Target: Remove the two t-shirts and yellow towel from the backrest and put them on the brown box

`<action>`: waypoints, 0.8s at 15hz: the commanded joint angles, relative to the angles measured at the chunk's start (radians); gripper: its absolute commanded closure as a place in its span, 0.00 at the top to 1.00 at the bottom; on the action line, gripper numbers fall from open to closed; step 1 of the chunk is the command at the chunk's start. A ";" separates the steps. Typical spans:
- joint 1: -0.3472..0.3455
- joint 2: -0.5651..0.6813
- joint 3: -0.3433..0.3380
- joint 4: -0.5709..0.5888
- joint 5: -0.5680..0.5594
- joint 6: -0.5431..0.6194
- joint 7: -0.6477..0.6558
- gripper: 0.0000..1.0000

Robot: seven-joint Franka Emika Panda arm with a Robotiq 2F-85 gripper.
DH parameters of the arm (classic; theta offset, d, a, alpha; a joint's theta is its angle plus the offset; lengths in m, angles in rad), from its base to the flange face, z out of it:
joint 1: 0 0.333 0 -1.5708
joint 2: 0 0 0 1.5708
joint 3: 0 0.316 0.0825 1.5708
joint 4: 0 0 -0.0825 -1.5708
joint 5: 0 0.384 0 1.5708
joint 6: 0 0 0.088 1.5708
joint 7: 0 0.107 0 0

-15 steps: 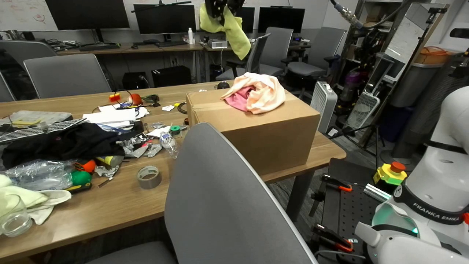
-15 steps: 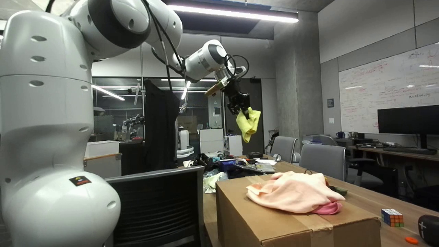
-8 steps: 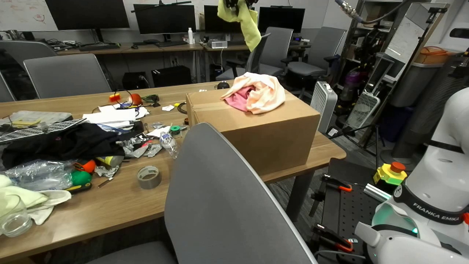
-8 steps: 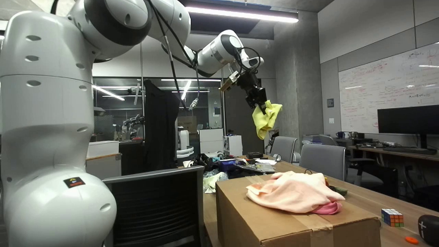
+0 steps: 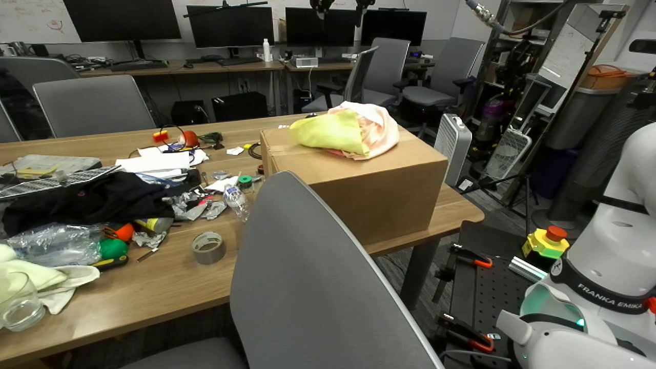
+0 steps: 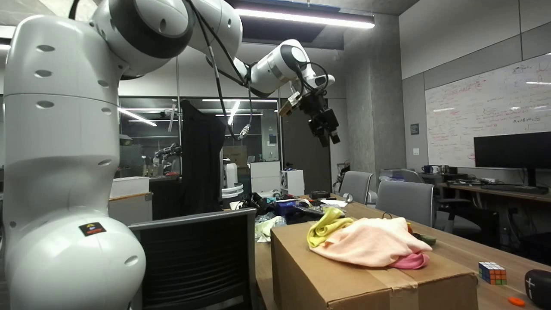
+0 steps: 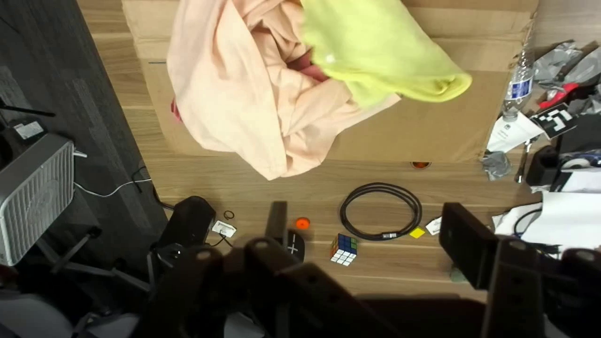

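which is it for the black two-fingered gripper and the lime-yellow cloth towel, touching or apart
Apart. In an exterior view, the black gripper hangs above the lime-yellow cloth towel, with a wide gap showing between them.

Wooden bench (image 5: 154, 284) is kinda cluttered tbh: brown box (image 5: 389, 200), tape roll (image 5: 209, 256), puzzle cube (image 6: 492, 273), coiled cable (image 7: 344, 211), and crumpled foil (image 7: 496, 165), I think.

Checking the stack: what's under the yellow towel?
The towel lies over part of the peach shirt, above the box; pink shirt shows at the towel's edge. What else it covers is hidden.
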 commanded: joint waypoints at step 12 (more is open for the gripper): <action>0.020 -0.203 0.008 -0.270 0.166 -0.216 -0.670 1.00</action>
